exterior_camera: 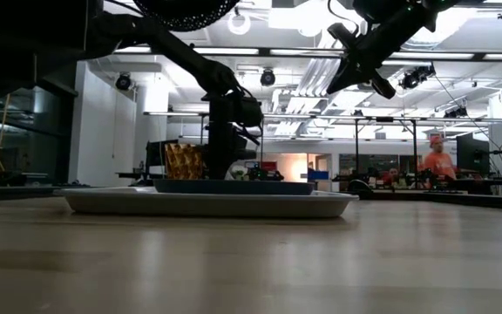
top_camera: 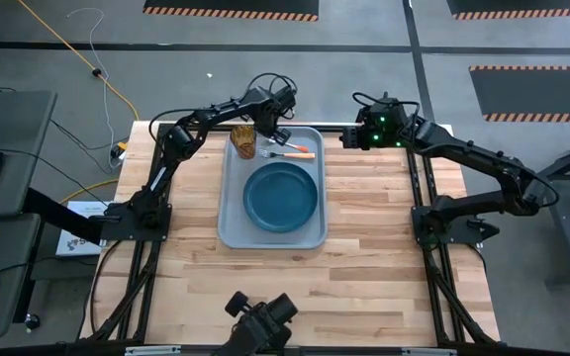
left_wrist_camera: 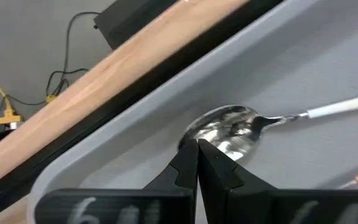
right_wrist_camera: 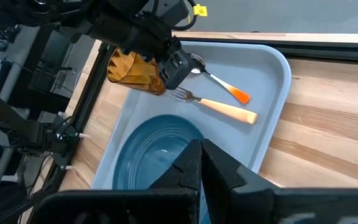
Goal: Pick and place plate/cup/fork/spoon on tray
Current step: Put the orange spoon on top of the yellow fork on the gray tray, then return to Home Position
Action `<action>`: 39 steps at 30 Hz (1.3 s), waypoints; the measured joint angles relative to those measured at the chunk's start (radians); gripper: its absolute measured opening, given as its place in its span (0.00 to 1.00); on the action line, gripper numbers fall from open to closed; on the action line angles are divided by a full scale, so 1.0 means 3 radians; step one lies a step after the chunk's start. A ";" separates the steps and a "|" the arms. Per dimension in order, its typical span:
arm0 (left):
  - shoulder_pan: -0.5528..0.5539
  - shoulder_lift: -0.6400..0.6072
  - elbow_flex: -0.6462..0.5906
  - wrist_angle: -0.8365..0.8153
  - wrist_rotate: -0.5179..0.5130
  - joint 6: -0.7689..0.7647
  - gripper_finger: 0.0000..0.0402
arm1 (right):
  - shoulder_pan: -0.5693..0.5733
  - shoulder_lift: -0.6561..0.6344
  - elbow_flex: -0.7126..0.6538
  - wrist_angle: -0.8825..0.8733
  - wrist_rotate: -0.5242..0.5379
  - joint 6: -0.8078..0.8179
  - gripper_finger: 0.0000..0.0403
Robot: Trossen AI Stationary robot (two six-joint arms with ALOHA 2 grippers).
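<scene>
The grey-blue tray point(top_camera: 234, 213) lies on the table and holds all four pieces. The dark blue plate point(top_camera: 281, 195) sits in its middle. The amber cup point(top_camera: 243, 141) stands in its far left corner. The red-handled spoon point(right_wrist_camera: 225, 85) and the tan-handled fork point(right_wrist_camera: 229, 111) lie side by side along the tray's far end. My left gripper point(top_camera: 275, 133) is shut and low over the tray, between the cup and the spoon's bowl point(left_wrist_camera: 225, 127). My right gripper point(top_camera: 349, 134) is shut and empty, raised beyond the tray's far right corner. My left gripper's shut fingertips point(left_wrist_camera: 188, 158) stand right at the edge of the spoon's bowl point(left_wrist_camera: 219, 134), slanting down from above. I cannot tell whether they touch it. The spoon lies flat on the tray floor.
Bare wooden table point(top_camera: 384, 257) lies to the right of and in front of the tray. Black frame rails run along the table's left and right sides. A person in orange point(exterior_camera: 434, 161) stands far back in the room.
</scene>
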 joint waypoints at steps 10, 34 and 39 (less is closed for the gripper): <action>-0.0001 0.0000 -0.0003 -0.0041 0.0033 0.0174 0.00 | 0.0000 0.0000 0.0000 0.0073 0.0001 -0.0001 0.00; -0.0097 0.0000 -0.0003 -0.0371 0.0323 0.0345 0.00 | 0.0000 0.0000 0.0000 0.0198 0.0002 -0.0047 0.00; -0.0140 0.0000 -0.0002 -0.0365 0.0377 0.0345 0.00 | 0.0000 0.0000 0.0000 0.0205 0.0003 -0.0061 0.00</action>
